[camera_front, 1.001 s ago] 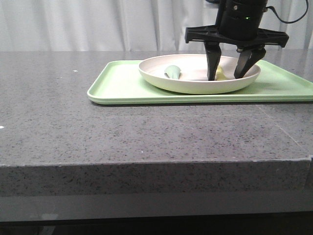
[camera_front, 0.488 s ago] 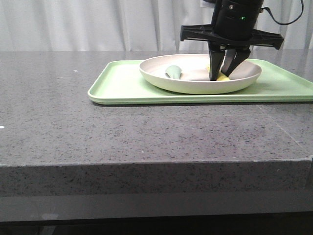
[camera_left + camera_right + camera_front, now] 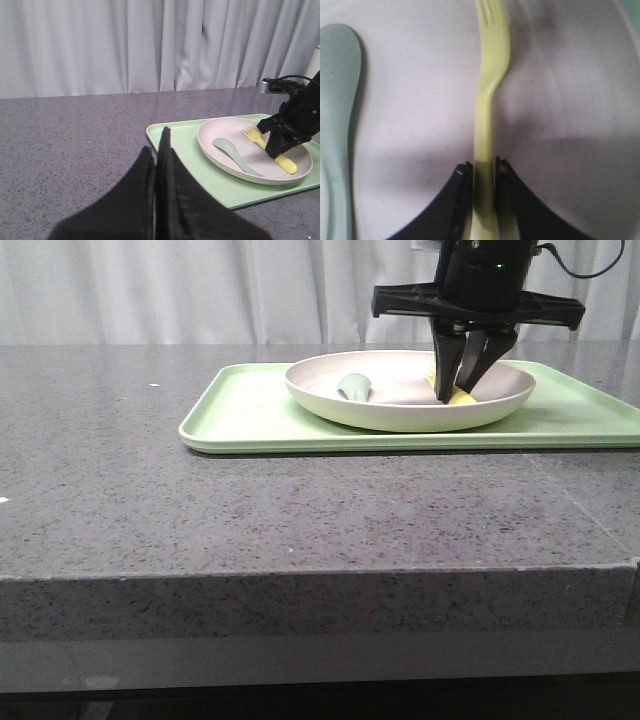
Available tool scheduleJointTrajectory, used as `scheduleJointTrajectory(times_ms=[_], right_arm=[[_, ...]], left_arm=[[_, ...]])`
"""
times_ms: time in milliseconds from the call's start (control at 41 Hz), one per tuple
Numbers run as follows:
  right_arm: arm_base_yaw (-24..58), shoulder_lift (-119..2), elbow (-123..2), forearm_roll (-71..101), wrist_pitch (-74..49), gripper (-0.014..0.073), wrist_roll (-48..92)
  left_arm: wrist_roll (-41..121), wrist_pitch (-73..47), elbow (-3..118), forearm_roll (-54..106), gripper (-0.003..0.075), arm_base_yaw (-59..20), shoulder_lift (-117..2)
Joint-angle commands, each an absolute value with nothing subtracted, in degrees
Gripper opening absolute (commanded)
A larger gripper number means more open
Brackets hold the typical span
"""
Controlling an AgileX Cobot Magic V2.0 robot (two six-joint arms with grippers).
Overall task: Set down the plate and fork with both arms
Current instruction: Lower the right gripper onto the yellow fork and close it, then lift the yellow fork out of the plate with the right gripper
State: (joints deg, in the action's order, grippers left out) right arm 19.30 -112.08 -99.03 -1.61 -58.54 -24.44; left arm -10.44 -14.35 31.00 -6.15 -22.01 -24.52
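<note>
Right gripper [image 3: 462,392] now closing on fork [image 3: 487,100] handle inside plate [image 3: 330,400]; left gripper [image 3: 161,150] closed, well clear.

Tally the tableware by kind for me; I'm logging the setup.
Tray: 1
Plate: 1
Fork: 1, pale yellow, with the right end effector closing on it
Spoon: 1, grey-green, lying in the plate
Total: 4
</note>
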Motion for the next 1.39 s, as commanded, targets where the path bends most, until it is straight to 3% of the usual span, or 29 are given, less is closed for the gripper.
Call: scheduleJointTrajectory(times_ms=[0,220,537,903,1367], right_arm=[[19.1,-108.93,-100.99,-2.54,-57.88,0.0146,-24.15],[19.1,-108.93,-100.99,-2.54,-57.88,-0.0037,-24.15],[19.1,-107.94,-100.99,-2.54,-58.05,-0.0109,-24.15],[16.86,-104.79,-106.68,-2.08,-63.76,-0.0113,-21.13],[4.26,-105.08,-108.0,5.56,-67.29,-0.0113,-10.53]], left_arm=[[-10.98,-9.46,32.75,-5.87,-0.0018,-22.43,-24.85],[-10.98,-9.46,32.75,-5.87,-0.0018,-22.43,-24.85],[-10.98,-9.46,32.75,-5.87,-0.0018,-22.43,-24.85],[-10.98,-9.46,32.75,-5.87,-0.0018,-22.43,-24.85],[-10.98,-9.46,32.75,-5.87,-0.0018,-22.43,-24.85]])
